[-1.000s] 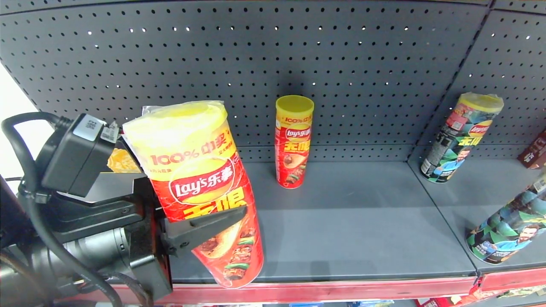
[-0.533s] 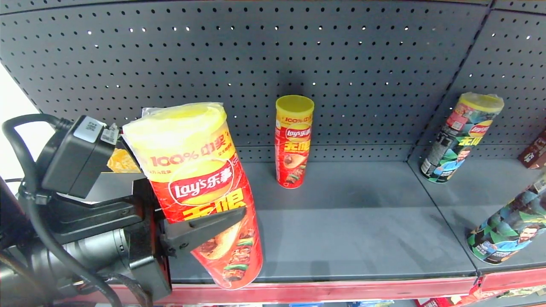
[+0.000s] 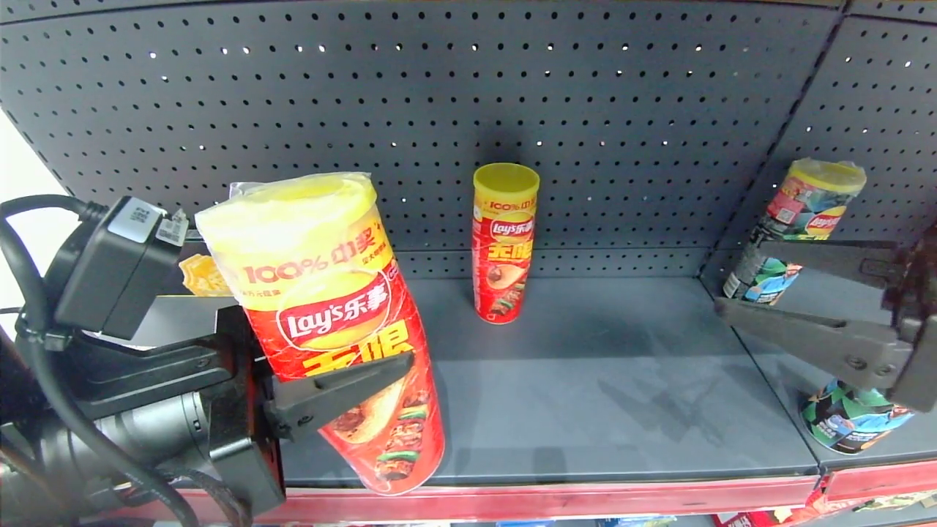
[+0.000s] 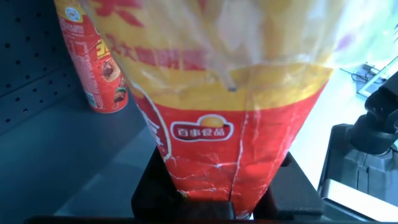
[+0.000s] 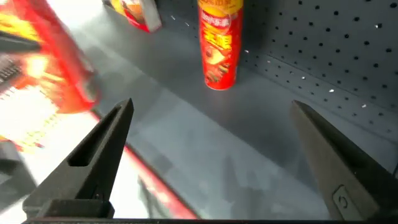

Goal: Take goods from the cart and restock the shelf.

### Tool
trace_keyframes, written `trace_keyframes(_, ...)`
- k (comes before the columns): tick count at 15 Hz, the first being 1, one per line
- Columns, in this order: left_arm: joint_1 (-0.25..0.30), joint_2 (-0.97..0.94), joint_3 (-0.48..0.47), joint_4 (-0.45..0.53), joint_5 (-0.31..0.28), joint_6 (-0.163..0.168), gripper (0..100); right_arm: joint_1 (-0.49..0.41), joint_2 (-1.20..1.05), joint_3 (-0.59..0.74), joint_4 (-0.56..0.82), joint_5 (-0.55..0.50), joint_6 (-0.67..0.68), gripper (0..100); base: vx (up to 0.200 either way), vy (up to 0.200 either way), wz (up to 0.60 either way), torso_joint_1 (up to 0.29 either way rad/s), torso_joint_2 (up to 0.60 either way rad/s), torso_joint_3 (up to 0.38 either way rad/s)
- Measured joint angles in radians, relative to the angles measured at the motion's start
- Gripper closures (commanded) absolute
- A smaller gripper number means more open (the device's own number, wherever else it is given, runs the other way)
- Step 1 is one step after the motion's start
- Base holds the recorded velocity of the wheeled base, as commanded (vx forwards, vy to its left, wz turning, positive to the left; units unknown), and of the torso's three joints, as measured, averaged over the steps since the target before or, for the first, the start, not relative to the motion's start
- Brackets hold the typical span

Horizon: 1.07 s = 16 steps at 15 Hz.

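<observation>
Chip can (image 3: 329, 307), slightly tilted at the shelf (image 3: 600, 410) front, nearer than the standing can (image 3: 504, 241), is pinched by the left gripper (image 3: 344, 351) fingers, probably for setting down.

Left wrist view: fingers clamp its lower body.

Right wrist view: right gripper (image 5: 211, 106) fingers are spread, holding nothing, facing the standing can.

Head overlooks shelf (image 3: 622, 395); wrists near; all share can (image 3: 505, 241).

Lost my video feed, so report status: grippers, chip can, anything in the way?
Left gripper shut on red chip can at shelf front. Right gripper open, empty. Second red can at back, apart.
</observation>
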State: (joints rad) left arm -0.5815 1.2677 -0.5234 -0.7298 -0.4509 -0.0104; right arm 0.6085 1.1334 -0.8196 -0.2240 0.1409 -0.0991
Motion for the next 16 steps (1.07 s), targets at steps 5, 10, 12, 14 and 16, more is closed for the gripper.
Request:
trace_keyframes(5, 0.001, 0.0, -0.004, 0.004, 0.001, -0.001, 100, -0.017, 0.161, -0.051, -0.064, 0.027, -0.037, 0, 0.0, 0.0, 0.0, 0.0, 0.0, 0.0)
trace_keyframes(10, 0.013, 0.003, 0.0, 0.003, 0.0, -0.001, 100, -0.053, 0.369, -0.125, -0.223, 0.18, -0.055, 0, 0.0, 0.0, 0.0, 0.0, 0.0, 0.0)
trace_keyframes(12, 0.014, 0.005, -0.001, 0.002, 0.0, -0.001, 100, -0.085, 0.438, -0.142, -0.292, 0.25, -0.091, 0, 0.0, 0.0, 0.0, 0.0, 0.0, 0.0)
trace_keyframes(14, 0.014, 0.009, -0.006, 0.001, 0.0, -0.001, 100, -0.126, 0.506, -0.162, -0.33, 0.373, -0.141, 0, 0.0, 0.0, 0.0, 0.0, 0.0, 0.0)
trace_keyframes(16, 0.014, 0.018, -0.011, -0.001, -0.001, -0.001, 100, -0.167, 0.575, -0.189, -0.406, 0.495, -0.192, 0, 0.0, 0.0, 0.0, 0.0, 0.0, 0.0)
